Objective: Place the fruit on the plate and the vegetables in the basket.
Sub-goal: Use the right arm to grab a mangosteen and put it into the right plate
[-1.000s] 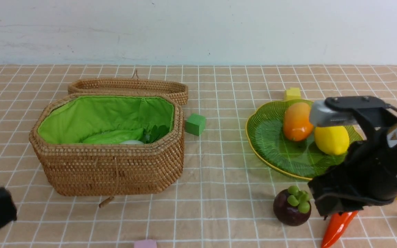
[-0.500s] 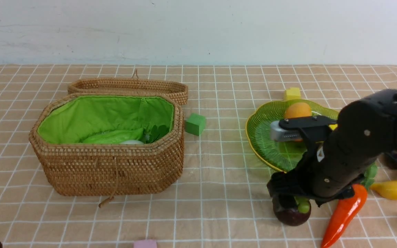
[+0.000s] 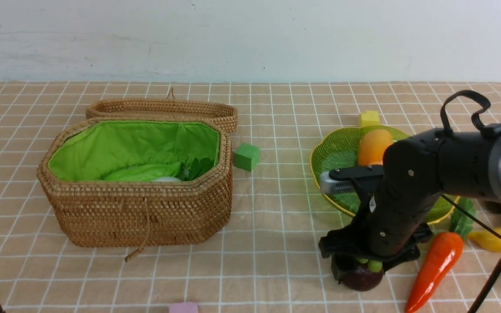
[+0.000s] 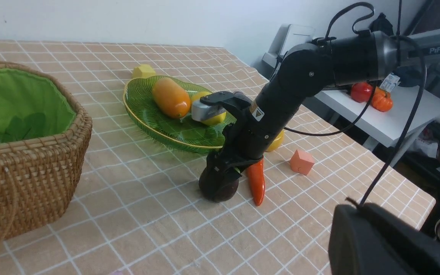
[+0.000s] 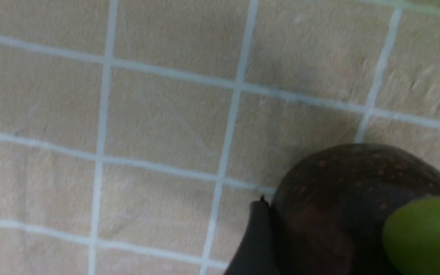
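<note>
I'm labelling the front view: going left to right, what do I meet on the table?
The basket → green cube → mangosteen → carrot → banana. The plate is left out: it spans the mangosteen and carrot.

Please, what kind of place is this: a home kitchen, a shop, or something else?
Probably a robot test room, not a home: a checked tablecloth before a bare white wall, toy food such as the carrot, and a white side desk beside it.
</note>
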Controlling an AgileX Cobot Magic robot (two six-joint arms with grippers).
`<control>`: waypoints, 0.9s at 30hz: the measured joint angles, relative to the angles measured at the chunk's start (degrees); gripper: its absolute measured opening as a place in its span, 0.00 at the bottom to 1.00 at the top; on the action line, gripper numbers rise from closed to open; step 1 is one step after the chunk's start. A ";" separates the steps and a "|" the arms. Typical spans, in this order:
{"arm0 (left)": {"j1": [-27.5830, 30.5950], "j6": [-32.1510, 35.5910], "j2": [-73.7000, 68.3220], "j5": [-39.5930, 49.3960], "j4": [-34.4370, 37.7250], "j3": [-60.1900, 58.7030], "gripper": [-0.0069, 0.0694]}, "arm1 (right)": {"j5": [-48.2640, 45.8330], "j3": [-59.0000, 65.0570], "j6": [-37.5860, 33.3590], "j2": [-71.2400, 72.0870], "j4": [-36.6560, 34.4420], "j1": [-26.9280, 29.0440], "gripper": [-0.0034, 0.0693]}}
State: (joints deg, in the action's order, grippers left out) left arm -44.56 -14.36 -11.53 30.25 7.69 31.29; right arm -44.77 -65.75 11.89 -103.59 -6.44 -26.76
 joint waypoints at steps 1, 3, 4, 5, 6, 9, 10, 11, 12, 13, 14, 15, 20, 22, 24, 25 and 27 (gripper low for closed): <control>0.00 0.51 0.00 -0.25 0.00 0.00 0.07 | -0.85 -0.34 -0.43 0.87 -1.19 -0.05 0.85; 0.00 1.84 0.00 -1.38 0.20 0.00 0.07 | -1.59 -1.42 -0.81 3.45 -2.62 -0.05 0.85; 0.00 2.20 0.00 -1.75 0.27 0.00 0.07 | -1.59 -1.75 -0.81 3.74 -2.71 -0.05 0.85; 0.00 2.86 0.00 -2.50 0.35 0.00 0.07 | -1.34 -2.51 -0.81 5.18 -2.71 0.03 0.85; 0.00 4.47 0.00 -4.18 0.54 0.00 0.07 | 1.12 -4.37 -0.89 7.26 -2.08 0.92 0.85; 0.00 6.40 0.00 -6.19 0.60 0.00 0.07 | 8.58 -6.44 -1.14 8.13 2.32 3.11 0.85; 0.00 6.90 0.00 -6.61 0.60 0.00 0.07 | 12.35 -6.72 -1.20 7.87 4.05 4.22 0.85; 0.00 7.16 0.00 -6.83 0.60 0.00 0.07 | 15.69 -6.88 -1.20 7.20 5.96 5.24 0.85; 0.00 7.35 0.00 -6.84 0.60 0.00 0.07 | 19.09 -7.00 -1.20 5.74 7.79 6.29 0.85; 0.00 7.35 0.00 -6.84 0.66 0.00 0.07 | 20.01 -7.00 -1.20 5.23 8.21 6.58 0.85; 0.00 7.35 -0.02 -6.78 0.90 0.00 0.07 | 22.03 -7.00 -1.25 3.65 8.90 7.22 0.85; 0.00 7.41 -0.02 -6.68 1.17 0.00 0.07 | 23.24 -7.00 -1.25 2.28 9.12 7.49 0.85; 0.00 7.53 -0.02 -6.63 1.83 0.00 0.07 | 23.97 -6.94 -1.25 -0.95 9.12 7.50 0.94; 0.00 7.53 -0.02 -6.63 1.88 0.00 0.07 | 23.58 -6.94 -1.25 -0.73 9.12 7.50 0.98; 0.00 7.53 -0.02 -6.63 1.89 0.00 0.07 | 22.25 -6.94 -1.25 0.45 9.12 7.50 0.98; 0.00 7.53 -0.02 -6.63 1.89 0.00 0.07 | 21.68 -6.94 -1.25 1.24 9.12 7.50 0.97; 0.00 7.53 -0.02 -6.63 1.89 0.00 0.07 | 20.16 -6.94 -1.25 3.57 9.12 7.61 0.95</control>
State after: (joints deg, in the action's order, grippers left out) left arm -44.56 -6.83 -11.55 23.62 9.59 31.29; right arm -24.61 -72.69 10.65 -100.02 2.68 -19.15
